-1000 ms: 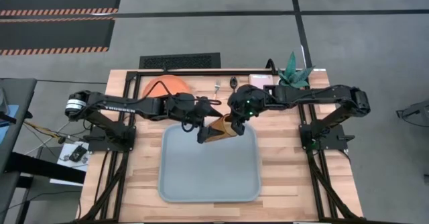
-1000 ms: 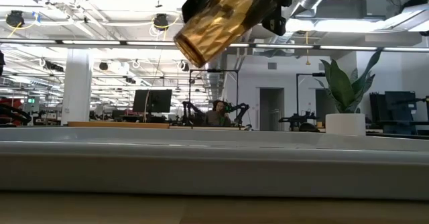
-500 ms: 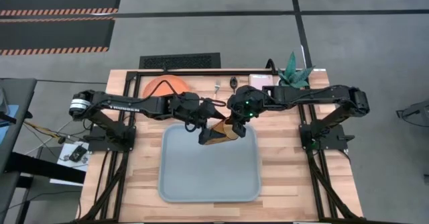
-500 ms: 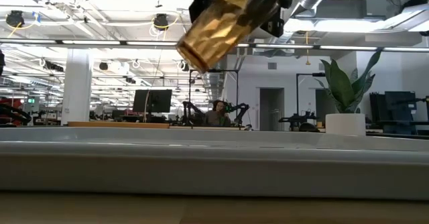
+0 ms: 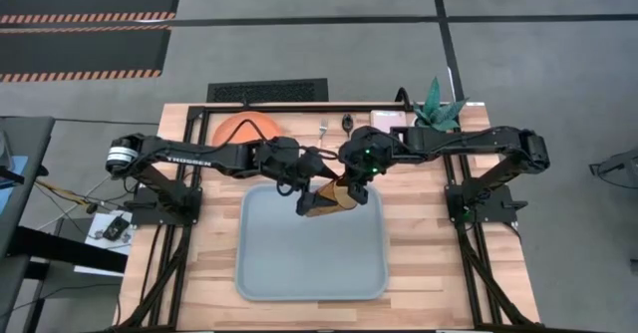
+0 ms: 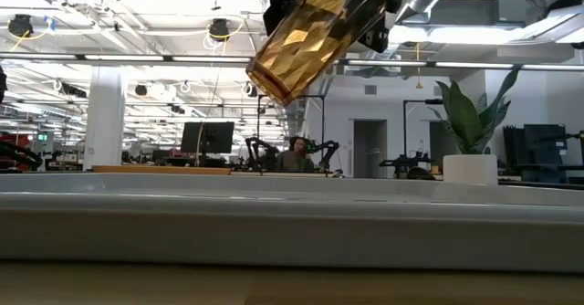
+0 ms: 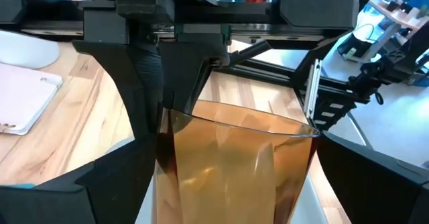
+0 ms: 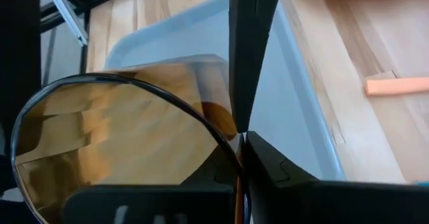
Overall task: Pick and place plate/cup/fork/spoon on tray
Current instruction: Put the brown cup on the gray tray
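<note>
The amber-brown cup [image 5: 322, 200] hangs tilted above the far edge of the grey-blue tray [image 5: 309, 263], base end lowest [image 6: 274, 75]. My right gripper [image 5: 346, 187] is shut on its rim. My left gripper [image 5: 301, 195] is open, one finger on each side of the cup's base half [image 7: 234, 177]; I cannot tell whether they touch it. The orange plate [image 5: 242, 129], the orange-handled fork [image 5: 323, 128] and the spoon [image 5: 346, 125] lie on the table beyond the tray. My right gripper pinches the cup's wall at the rim [image 8: 236, 138], one finger inside the mouth and one outside. The fingers come slanting down from the table's right side. The cup is lifted clear of the tray, tilted, with its base pointing down toward the left.
A small pink notebook [image 5: 387, 120] and a white pot with a green plant [image 5: 439, 104] stand at the far right of the table. The two arms meet over the tray's far edge. The tray's bare floor [image 8: 167, 29] lies below the cup.
My left gripper has moved a little, still open around the cup. The cup, held by my right gripper, has shifted slightly down and toward the right and stays tilted, clear of the tray.
</note>
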You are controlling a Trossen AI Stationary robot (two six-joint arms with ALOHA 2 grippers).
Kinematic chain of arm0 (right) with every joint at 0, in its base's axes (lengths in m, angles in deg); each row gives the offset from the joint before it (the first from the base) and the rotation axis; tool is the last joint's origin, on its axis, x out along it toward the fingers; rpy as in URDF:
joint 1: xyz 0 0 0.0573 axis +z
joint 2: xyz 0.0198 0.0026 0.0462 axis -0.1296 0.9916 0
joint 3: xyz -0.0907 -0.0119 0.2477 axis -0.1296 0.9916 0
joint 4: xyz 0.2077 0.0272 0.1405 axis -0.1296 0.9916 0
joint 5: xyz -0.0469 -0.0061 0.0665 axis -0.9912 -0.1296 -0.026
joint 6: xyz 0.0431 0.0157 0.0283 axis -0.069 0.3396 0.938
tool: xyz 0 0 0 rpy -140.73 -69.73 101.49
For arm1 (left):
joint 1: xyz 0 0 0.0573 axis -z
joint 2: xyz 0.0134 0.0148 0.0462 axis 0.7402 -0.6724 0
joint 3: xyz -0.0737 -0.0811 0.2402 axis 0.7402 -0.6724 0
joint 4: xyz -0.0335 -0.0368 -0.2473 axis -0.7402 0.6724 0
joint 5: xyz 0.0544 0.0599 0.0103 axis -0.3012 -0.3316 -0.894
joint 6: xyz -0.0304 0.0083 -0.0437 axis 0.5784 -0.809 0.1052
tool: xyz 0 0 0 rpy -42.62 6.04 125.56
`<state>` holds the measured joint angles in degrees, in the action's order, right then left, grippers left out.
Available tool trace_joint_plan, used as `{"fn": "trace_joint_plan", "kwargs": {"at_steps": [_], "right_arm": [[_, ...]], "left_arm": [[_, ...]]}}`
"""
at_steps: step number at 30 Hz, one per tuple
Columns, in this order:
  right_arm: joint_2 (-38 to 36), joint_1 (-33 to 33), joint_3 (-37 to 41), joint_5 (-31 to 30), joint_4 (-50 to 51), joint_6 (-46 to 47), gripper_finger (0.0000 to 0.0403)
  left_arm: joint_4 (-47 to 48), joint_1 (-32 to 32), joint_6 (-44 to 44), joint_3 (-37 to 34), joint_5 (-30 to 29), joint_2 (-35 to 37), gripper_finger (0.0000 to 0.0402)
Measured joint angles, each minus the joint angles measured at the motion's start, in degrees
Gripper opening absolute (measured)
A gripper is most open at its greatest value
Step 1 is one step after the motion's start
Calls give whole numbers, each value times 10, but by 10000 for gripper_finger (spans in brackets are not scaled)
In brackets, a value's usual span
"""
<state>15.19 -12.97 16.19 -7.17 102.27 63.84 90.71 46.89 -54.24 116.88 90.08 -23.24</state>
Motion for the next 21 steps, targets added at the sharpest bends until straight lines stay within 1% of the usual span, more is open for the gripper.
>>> {"fn": "trace_joint_plan", "kwargs": {"at_steps": [4,11,16,19,21], "right_arm": [[0,-7,0,21,-15,-6,27],[0,-9,0,23,-15,-10,30],[0,-10,0,20,-24,-22,29],[0,-14,-1,19,-30,-28,27],[-1,-17,-1,18,-34,-32,29]], "left_arm": [[3,2,9,0,3,1,388],[10,3,10,1,6,0,388],[92,3,10,41,0,-5,394],[129,5,10,69,-28,-5,394],[154,5,4,88,-34,-6,394]]}}
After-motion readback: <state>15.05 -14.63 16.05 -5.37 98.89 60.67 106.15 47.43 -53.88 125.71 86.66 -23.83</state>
